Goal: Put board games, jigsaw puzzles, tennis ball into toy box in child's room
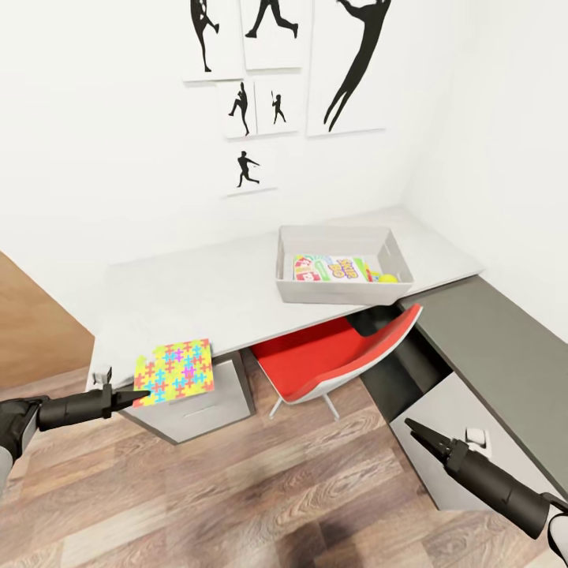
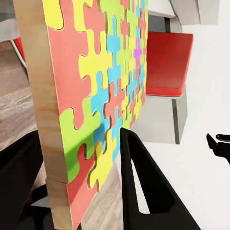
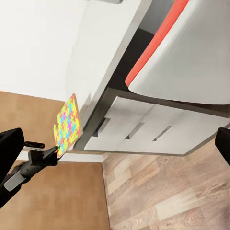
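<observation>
A multicoloured jigsaw puzzle point(image 1: 175, 371) hangs at the table's point(image 1: 205, 292) front left corner, over the drawer unit. My left gripper point(image 1: 142, 393) is shut on its near edge. In the left wrist view the puzzle slab point(image 2: 100, 96) stands between the two black fingers point(image 2: 143, 187). The right wrist view shows the same puzzle point(image 3: 68, 125) held by the left gripper point(image 3: 51, 154). The light grey toy box point(image 1: 331, 290) sits at the table's right end. It holds a green "SKIP BO" board game point(image 1: 331, 268) and the yellow tennis ball point(image 1: 386, 277). My right gripper point(image 1: 414, 430) hovers high over the floor, open and holding nothing.
A red chair point(image 1: 339, 355) is tucked under the table between the white drawer unit point(image 1: 197, 410) and a lower dark grey-topped side unit point(image 1: 505, 339) on the right. A brown door point(image 1: 31, 331) stands at the left. Wood-plank floor point(image 1: 260, 489) lies in front.
</observation>
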Motion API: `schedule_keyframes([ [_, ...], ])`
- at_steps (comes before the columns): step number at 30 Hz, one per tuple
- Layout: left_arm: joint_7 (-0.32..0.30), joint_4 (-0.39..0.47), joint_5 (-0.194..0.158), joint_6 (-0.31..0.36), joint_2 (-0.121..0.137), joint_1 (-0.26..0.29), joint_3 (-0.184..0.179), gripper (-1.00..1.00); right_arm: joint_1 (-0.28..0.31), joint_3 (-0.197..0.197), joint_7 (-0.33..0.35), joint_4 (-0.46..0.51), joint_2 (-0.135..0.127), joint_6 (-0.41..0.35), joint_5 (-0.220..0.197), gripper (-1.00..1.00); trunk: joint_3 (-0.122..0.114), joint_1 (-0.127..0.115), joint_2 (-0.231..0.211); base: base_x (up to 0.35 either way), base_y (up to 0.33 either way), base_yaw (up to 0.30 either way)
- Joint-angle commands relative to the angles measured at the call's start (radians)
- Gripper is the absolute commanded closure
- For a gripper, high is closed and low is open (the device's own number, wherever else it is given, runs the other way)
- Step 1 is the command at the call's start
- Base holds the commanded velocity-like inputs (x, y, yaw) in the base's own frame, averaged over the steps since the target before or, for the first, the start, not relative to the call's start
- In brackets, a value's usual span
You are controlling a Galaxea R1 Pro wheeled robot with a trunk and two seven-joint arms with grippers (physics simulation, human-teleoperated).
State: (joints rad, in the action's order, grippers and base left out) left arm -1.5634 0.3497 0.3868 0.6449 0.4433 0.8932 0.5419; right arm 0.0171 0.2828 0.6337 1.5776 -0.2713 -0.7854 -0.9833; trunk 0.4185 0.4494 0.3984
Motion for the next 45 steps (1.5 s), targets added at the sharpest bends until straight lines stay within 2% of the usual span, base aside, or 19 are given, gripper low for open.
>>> schedule_keyframes([
  [1,-0.007,0.000,0.011,0.011,0.000,0.001,0.006,1.00,0.000,0.001,0.001,0.000,0.000,-0.006,-0.002,-1.00,0.000,0.001,0.002,0.000,0.000,0.000],
  [27,-0.007,0.000,0.011,0.010,0.000,0.003,0.003,1.00,-0.009,0.006,0.004,0.001,-0.003,-0.003,-0.001,-1.00,-0.043,0.001,0.002,0.000,0.000,0.000],
  [35,-0.007,0.000,0.011,0.010,0.002,0.003,0.003,1.00,-0.016,0.037,0.006,0.002,-0.003,-0.003,-0.002,-1.00,-0.057,0.001,0.002,0.000,0.000,0.000],
  [45,-0.007,0.000,0.011,0.011,0.002,0.003,0.003,1.00,-0.033,0.055,0.088,0.002,-0.003,-0.002,0.000,-1.00,-0.073,0.001,0.002,0.000,0.000,0.000],
])
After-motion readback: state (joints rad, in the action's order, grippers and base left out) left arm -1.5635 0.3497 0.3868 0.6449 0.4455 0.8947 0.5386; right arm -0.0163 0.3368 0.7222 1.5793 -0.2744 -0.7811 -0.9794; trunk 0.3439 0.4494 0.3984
